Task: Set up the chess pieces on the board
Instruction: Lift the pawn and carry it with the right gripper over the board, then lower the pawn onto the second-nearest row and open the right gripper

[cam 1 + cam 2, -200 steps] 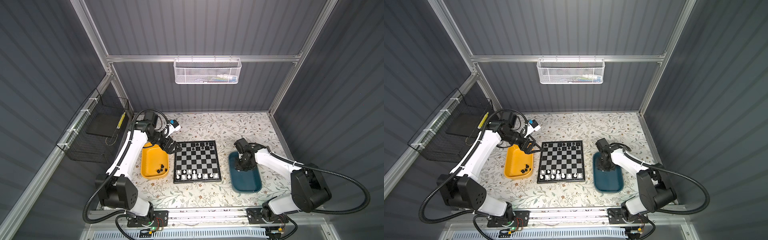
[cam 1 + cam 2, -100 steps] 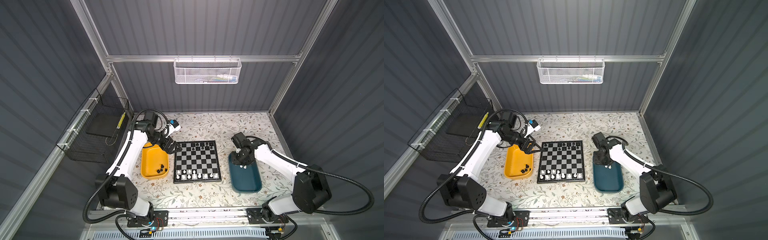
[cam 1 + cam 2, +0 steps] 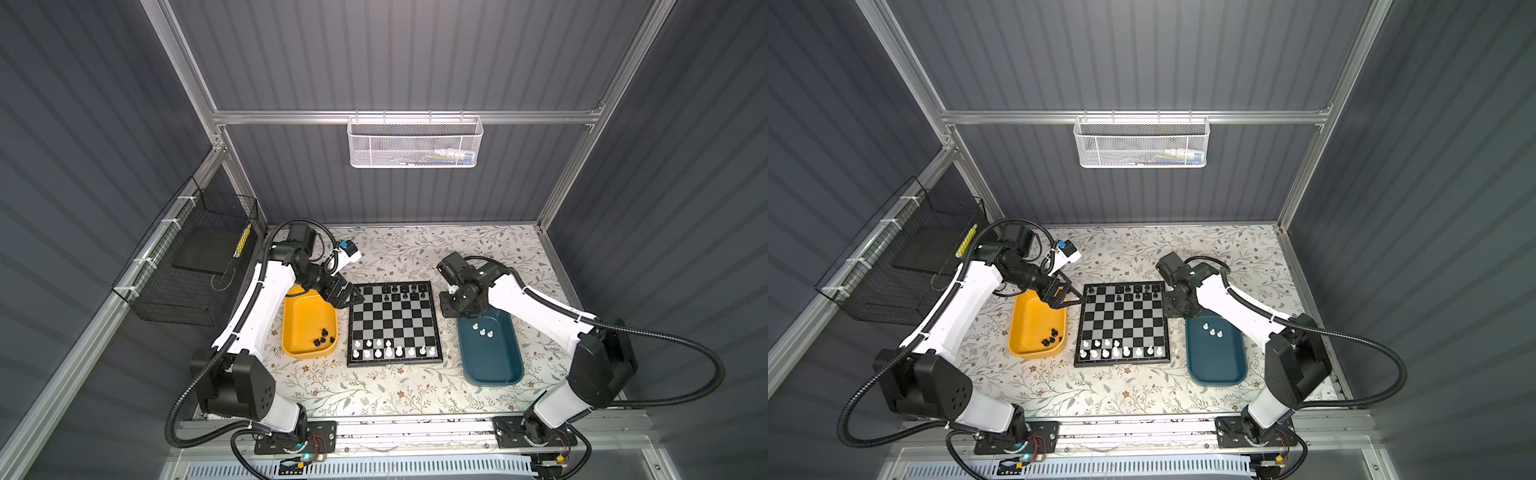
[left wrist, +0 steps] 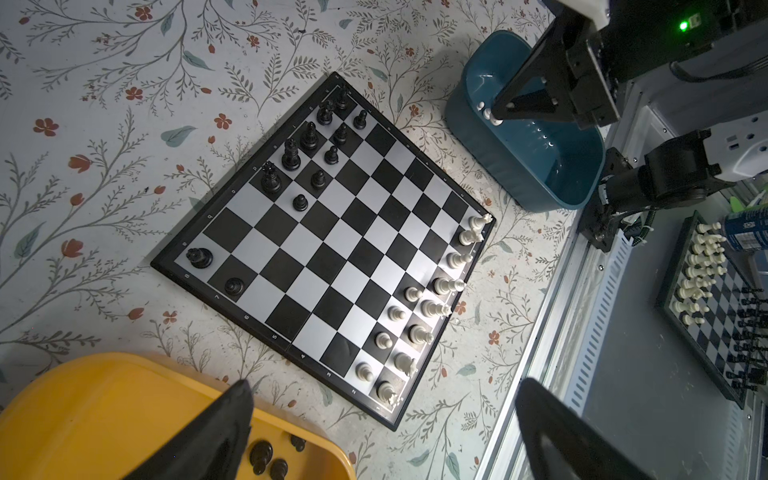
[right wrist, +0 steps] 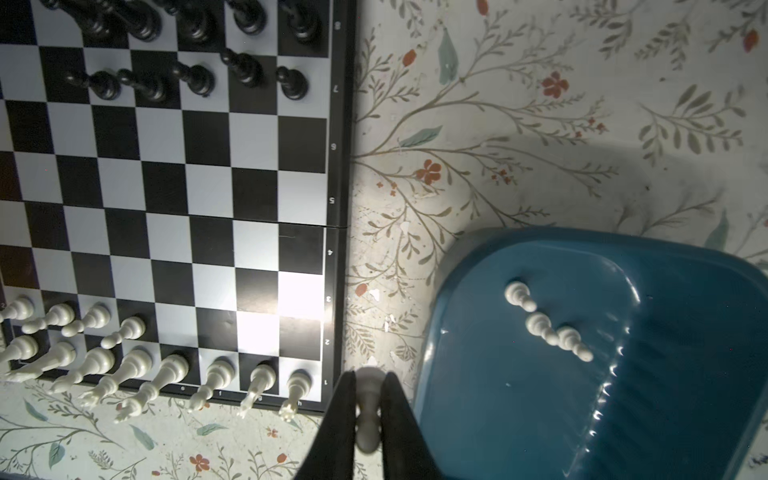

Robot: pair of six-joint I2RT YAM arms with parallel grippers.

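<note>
right hand (image 5: 368, 376): closed on one white pawn (image 5: 367, 432), pinched by its body between both fingertips; held over the tabletop (image 3: 395, 257) strip between the board (image 3: 395, 328) and the teal tray (image 3: 498, 361), near the board's white corner; whether the pawn is base-down cannot be told.

left hand (image 3: 352, 298): jaws wide apart, holding nothing, by the board's far corner at the yellow tray (image 3: 303, 324).

stock: three white pawns (image 5: 540, 324) lie on their sides in the teal tray; a few black pieces (image 3: 323, 337) sit in the yellow tray; on the board the white back row looks full, with four pawn squares in front of it bare.

handling, as judged: the pawn is light, rigid, smooth plastic; likely to slip or twist in the pinch; narrow base, easily toppled, and neighbours stand close; best taken at the waist below the head, fingers across the stem, and set down squarely before release.

writing: rank numbers 1 to 8 (image 5: 331, 199) on the board's rim; file letters faint; no brand legible.
</note>
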